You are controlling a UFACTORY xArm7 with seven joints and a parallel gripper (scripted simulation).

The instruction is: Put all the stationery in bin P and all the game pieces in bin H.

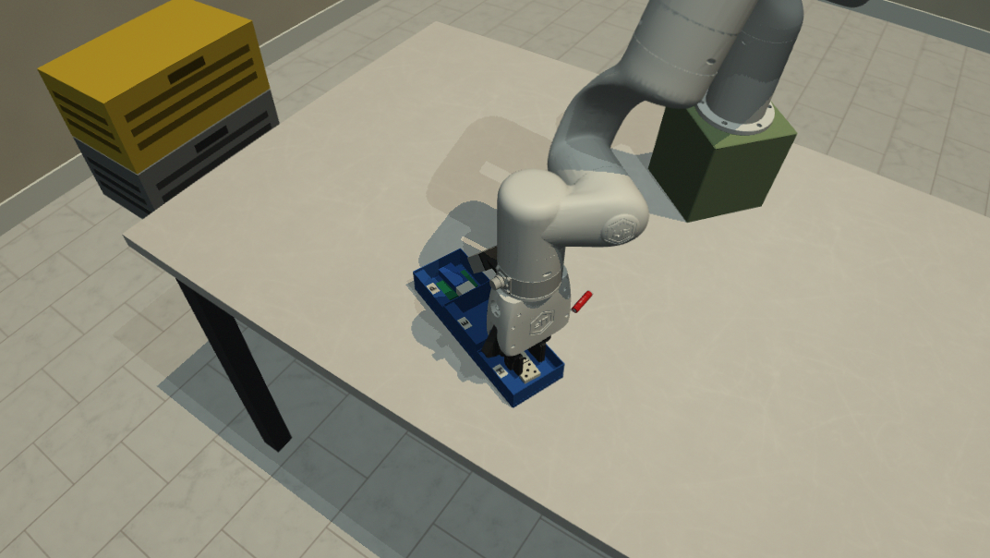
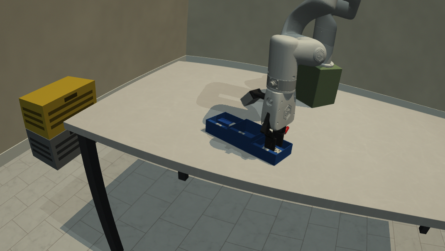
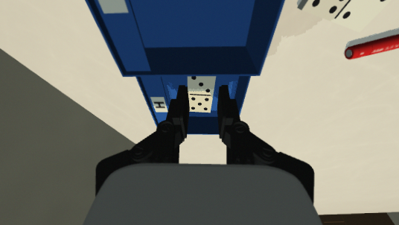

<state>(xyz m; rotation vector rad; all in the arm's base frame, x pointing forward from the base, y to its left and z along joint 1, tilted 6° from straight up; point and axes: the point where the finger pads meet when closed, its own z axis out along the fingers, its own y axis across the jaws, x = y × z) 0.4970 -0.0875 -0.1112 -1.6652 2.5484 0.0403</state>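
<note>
A row of three joined blue bins (image 1: 485,325) lies on the table. The bin marked H (image 3: 159,104) is the near end one. A white domino (image 3: 201,94) lies in it, also seen in the top view (image 1: 529,370). My gripper (image 3: 203,97) reaches down into the H bin with its fingers on either side of the domino, slightly open, with a thin gap on each side. The far end bin (image 1: 450,280) holds green and blue items. A red battery (image 3: 372,48) and a second domino (image 3: 335,9) lie on the table beside the bins.
The arm's green base block (image 1: 720,163) stands at the back right of the table. A yellow crate on a grey crate (image 1: 159,97) stands on the floor beyond the left table edge. The bins lie near the front table edge.
</note>
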